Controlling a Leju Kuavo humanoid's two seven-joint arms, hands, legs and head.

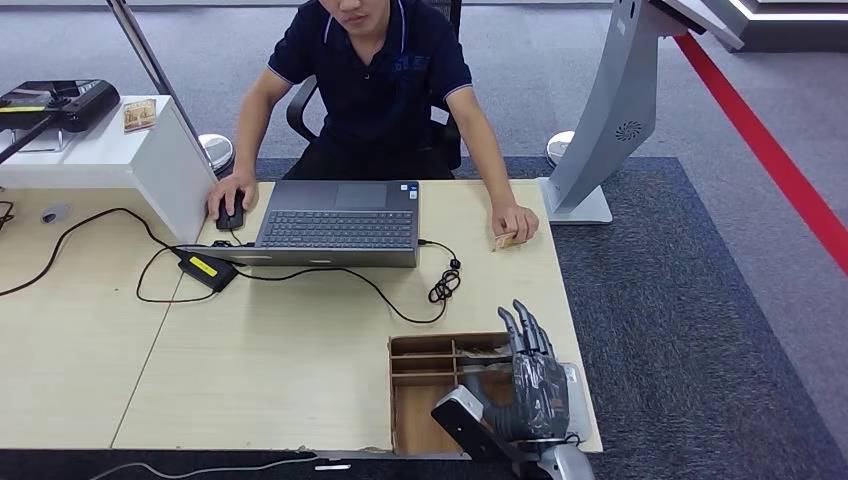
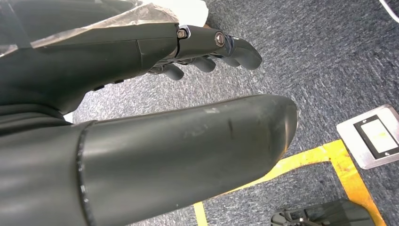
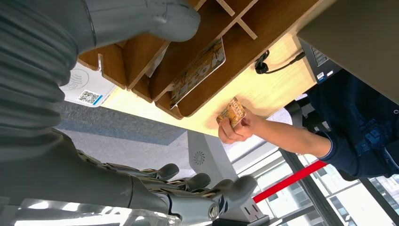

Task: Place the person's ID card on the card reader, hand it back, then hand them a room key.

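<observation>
The right hand [image 1: 530, 375] is held empty over the wooden organizer [image 1: 425, 385] at the near right table edge, fingers extended and apart. A room key [image 3: 197, 70] lies inside one compartment. Farther away, the ID card [image 1: 505, 241] is pinched in the person's hand [image 1: 515, 222] on the table [image 1: 280, 340]. The left hand [image 2: 207, 52] hangs above carpet, fingers loosely curled, empty.

Light wooden desk [image 1: 300, 370] on grey carpet [image 1: 700, 300] with red stripe [image 1: 770, 150].

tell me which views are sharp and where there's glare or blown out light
Head view: evenly lit and sharp, laptop and right hand crisp. Left wrist view: the left hand looms close and soft, carpet sharper. Right wrist view: windows behind the person are blown out; the card stays readable.
</observation>
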